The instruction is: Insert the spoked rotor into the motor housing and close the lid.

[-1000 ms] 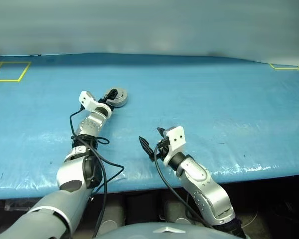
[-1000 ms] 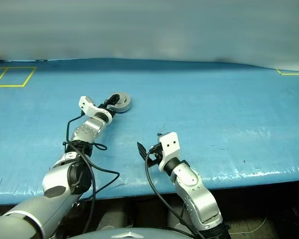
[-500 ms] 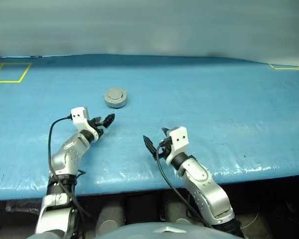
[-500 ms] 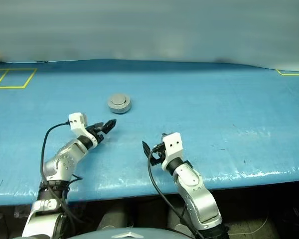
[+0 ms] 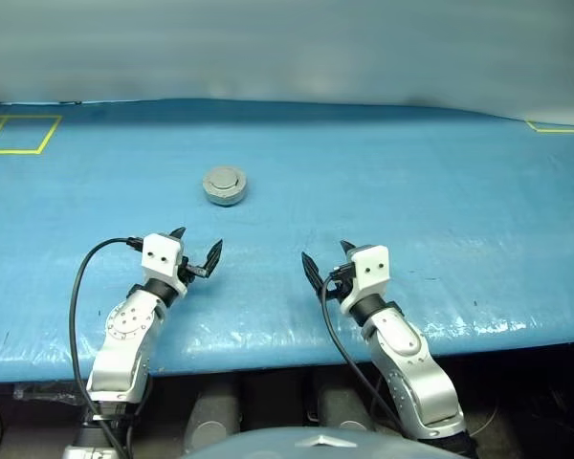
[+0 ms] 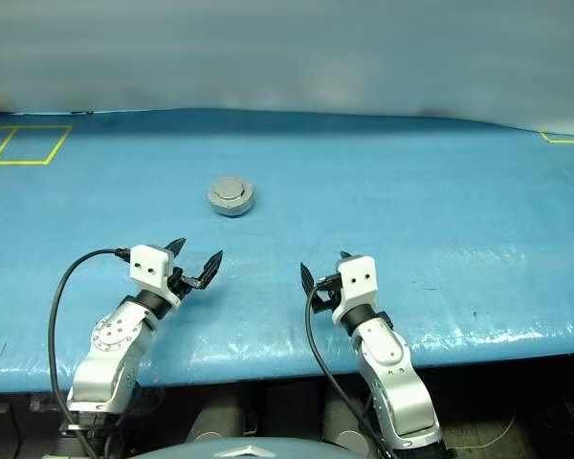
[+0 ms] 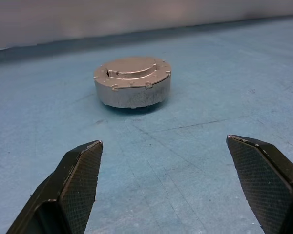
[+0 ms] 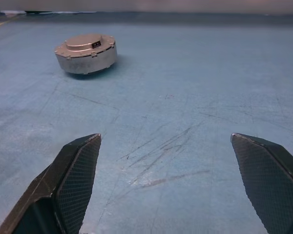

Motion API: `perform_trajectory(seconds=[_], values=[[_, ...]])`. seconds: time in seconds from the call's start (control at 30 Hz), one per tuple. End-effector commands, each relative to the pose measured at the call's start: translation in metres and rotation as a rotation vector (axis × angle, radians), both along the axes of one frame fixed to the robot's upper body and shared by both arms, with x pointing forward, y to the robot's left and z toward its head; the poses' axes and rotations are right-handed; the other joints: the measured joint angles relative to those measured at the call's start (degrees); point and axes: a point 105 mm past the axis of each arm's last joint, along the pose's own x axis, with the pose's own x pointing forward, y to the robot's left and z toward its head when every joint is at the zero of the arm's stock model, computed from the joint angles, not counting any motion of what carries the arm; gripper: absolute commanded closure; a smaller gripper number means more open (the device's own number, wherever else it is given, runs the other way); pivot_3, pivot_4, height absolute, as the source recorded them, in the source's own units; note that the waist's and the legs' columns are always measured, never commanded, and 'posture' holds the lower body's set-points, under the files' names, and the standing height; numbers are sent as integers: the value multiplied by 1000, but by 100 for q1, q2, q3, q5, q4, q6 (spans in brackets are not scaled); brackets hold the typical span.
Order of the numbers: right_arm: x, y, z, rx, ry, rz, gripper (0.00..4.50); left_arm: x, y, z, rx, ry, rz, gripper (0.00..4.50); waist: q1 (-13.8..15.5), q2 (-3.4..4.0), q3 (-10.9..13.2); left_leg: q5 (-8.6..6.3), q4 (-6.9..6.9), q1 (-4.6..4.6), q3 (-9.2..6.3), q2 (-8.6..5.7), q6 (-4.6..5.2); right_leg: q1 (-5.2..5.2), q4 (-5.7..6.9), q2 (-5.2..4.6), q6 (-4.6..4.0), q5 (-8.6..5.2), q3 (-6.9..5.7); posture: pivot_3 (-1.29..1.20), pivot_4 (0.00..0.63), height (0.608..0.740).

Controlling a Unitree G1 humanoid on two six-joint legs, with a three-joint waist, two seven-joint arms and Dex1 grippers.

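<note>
With both pairs of jaws spread wide and holding nothing, the left gripper (image 5: pixel 197 251) and the right gripper (image 5: pixel 326 262) hover low over the near part of the table (image 5: pixel 440 182), side by side and well apart from each other. Each points level, away from the robot and toward the far side of the blue surface. In the left wrist view the two black, cross-hatched fingers (image 7: pixel 78 185) stand far apart, with bare table between them; the right wrist view gives the same picture of its own fingers (image 8: pixel 73 180).

Beyond the left gripper, a little toward the middle, the motor housing (image 5: pixel 225 185) sits flat on the table with the lid (image 7: pixel 132 70) closed on top of it, plain grey face up with its raised central circle showing. The closed unit stands alone, clear of both grippers, nearer the left one. Whether the rotor is inside cannot be seen.

Yellow tape outlines (image 5: pixel 19 135) mark the far left corner of the table, and another outline (image 5: pixel 560 126) marks the far right.
</note>
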Motion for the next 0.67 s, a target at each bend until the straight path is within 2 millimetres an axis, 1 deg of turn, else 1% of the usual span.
perform_trajectory(seconds=[0.03, 0.2, 0.3, 0.53, 0.6, 0.67], values=[[-3, -2, 12, 13, -47, -15, 0, -3, -7, 15, 40, -86, -8, 56, -3, 0, 0, 0, 2, 1, 0, 2, 0, 0, 0, 2, 0, 0, -1, 0, 150, 740], [-5, -3, 7, 13, -13, -24, 0, -5, -16, 8, 63, -71, -50, 56, -5, 1, 1, 0, 8, 3, -1, 3, 0, -5, 1, 1, 1, 0, -3, 0, 150, 740], [-5, -4, 7, 12, -7, -23, 0, -4, -19, 7, 46, -64, -61, 56, -6, 1, 1, -1, 8, 2, -2, 3, 0, -6, 1, 0, 1, 0, -3, 0, 150, 740], [-4, -1, 9, 18, -24, -13, 0, -1, -18, 9, 26, -67, -54, 56, -5, 1, 0, 0, 8, 2, -2, 4, 0, -2, 1, 2, 2, 0, -4, 0, 150, 740], [-4, 1, 7, -17, -24, -3, 0, -1, -16, 10, 15, -67, -40, 56, -5, 1, 1, 0, 9, 2, -2, 4, 0, 0, 2, 3, 2, 0, -4, 0, 150, 740], [-5, 2, 2, -15, 8, 1, 0, -1, -14, 10, -4, -66, -29, 56, -5, 1, 0, 0, 9, 2, -1, 4, 1, 0, 2, 3, 2, 0, -4, 0, 150, 740]])
